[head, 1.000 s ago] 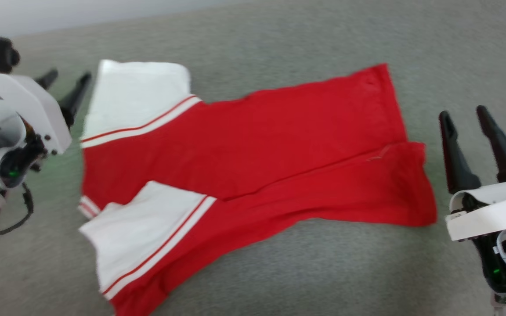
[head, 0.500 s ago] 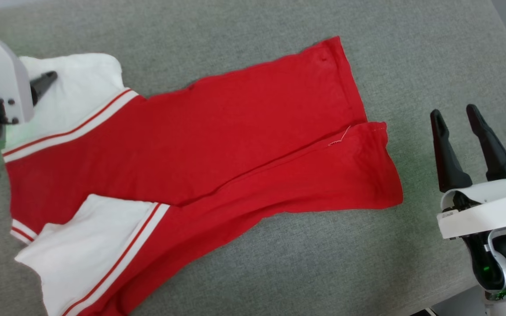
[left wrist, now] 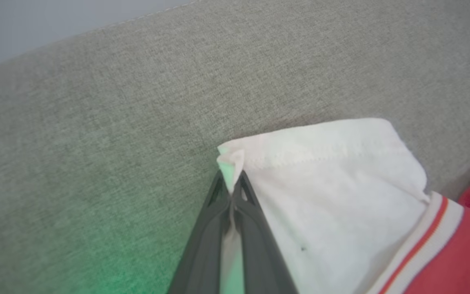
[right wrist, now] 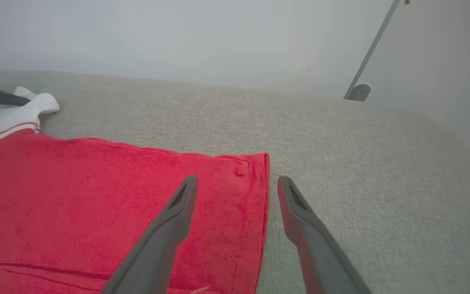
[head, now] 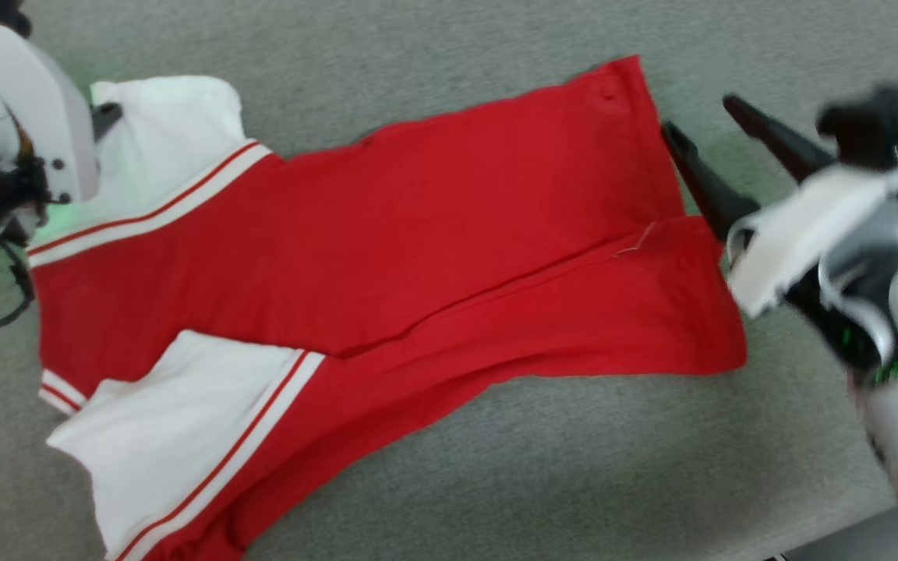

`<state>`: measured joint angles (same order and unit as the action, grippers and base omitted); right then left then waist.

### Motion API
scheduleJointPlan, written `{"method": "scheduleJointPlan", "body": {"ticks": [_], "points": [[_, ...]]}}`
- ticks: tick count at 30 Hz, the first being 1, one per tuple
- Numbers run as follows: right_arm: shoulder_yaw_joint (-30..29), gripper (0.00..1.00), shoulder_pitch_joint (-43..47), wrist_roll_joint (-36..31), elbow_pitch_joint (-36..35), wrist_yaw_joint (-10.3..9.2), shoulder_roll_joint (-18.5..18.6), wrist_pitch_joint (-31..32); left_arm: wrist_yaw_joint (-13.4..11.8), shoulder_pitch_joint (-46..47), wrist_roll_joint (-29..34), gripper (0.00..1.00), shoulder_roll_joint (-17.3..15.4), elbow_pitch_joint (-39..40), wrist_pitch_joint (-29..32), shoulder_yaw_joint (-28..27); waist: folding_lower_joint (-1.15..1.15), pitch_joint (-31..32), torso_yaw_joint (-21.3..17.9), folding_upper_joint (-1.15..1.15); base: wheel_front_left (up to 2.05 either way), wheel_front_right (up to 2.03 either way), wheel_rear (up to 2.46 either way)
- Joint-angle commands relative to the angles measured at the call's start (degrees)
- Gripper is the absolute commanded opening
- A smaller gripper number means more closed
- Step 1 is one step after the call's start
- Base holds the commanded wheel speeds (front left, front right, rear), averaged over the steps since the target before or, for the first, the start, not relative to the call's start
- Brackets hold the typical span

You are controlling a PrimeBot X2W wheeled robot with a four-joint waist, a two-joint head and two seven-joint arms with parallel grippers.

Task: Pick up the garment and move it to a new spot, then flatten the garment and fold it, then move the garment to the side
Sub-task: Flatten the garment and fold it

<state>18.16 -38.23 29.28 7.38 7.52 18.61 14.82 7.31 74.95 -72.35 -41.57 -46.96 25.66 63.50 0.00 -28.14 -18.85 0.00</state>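
The garment [head: 418, 234] lies spread on the grey padded surface, red with white flaps and striped trim turned up at its left end. My left gripper [head: 108, 114] is at the far left corner. In the left wrist view its fingers [left wrist: 231, 184] are shut on the pinched white corner of the garment [left wrist: 333, 183]. My right gripper [head: 702, 121] is open at the garment's far right corner. In the right wrist view the gripper [right wrist: 238, 181] straddles the red hem of the garment [right wrist: 96, 192], one finger over the cloth and one over bare surface.
The grey padded surface [head: 496, 467] runs all around the garment, and its front right edge [head: 846, 534] is near my right arm. A pale wall with a metal bracket [right wrist: 359, 92] stands behind the surface's far edge.
My left gripper has shut on the white corner. My right arm has swung up and left to the garment's far right corner, still open. The head camera has shifted.
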Motion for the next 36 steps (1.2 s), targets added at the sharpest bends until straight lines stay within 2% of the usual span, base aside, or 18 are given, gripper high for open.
{"method": "scheduleJointPlan", "body": {"ticks": [1,9,14,19,20,21,22,23,30,36], "points": [[0.9,1.00,-2.5,1.0,2.1,-0.06,0.6,1.9,0.2,-1.9,0.0,0.00,0.9,0.4,0.5,1.8,0.00,-0.5,1.1,0.00,0.00,0.00,0.00],[3.2,1.00,-16.4,4.1,20.1,-0.05,0.2,15.1,0.2,0.2,0.3,0.00,1.9,2.5,-0.8,4.3,0.00,-1.3,4.4,0.00,0.00,0.00,0.00],[4.3,1.00,-21.6,4.6,28.5,-0.06,-0.9,17.2,0.2,1.1,-0.4,0.00,2.9,3.1,-1.5,5.6,0.00,-1.9,6.0,0.00,0.00,0.00,0.00],[5.6,1.00,-25.2,4.2,35.0,-0.06,-1.5,16.7,0.2,1.3,-1.0,0.00,3.5,3.8,-2.4,6.7,0.00,-2.5,7.2,0.00,0.00,0.00,0.00],[5.9,0.91,-25.6,4.2,36.1,-0.05,-1.7,16.9,0.2,1.3,-1.2,0.00,3.6,3.9,-2.6,6.9,0.00,-2.5,7.4,0.00,0.00,0.00,0.00],[6.3,0.51,-26.0,4.4,36.8,-0.05,-1.8,17.0,0.2,1.3,-1.4,0.00,3.7,4.0,-2.9,7.0,0.00,-2.5,7.6,0.00,0.00,0.00,0.00],[6.6,0.33,-26.3,4.7,37.6,-0.05,-1.8,16.9,0.2,1.2,-1.6,0.00,3.8,4.1,-3.2,7.1,0.00,-2.5,7.8,0.00,0.00,0.00,0.00],[7.0,0.00,-26.4,5.0,38.3,-0.05,-1.8,16.9,0.2,1.0,-1.8,0.00,4.0,4.2,-3.5,7.3,0.00,-2.4,8.0,0.00,0.00,0.00,0.00],[8.5,0.00,-25.7,7.6,39.4,-0.06,-0.3,13.5,0.2,0.3,-3.3,0.00,5.1,5.5,-8.0,7.7,0.00,0.4,10.1,0.00,0.00,0.00,0.00],[11.1,0.00,-21.7,10.4,34.8,-0.06,4.8,10.3,0.2,-1.2,-4.1,0.00,4.2,11.6,-15.7,7.8,0.00,4.7,13.2,0.00,0.00,0.00,0.00]]}}
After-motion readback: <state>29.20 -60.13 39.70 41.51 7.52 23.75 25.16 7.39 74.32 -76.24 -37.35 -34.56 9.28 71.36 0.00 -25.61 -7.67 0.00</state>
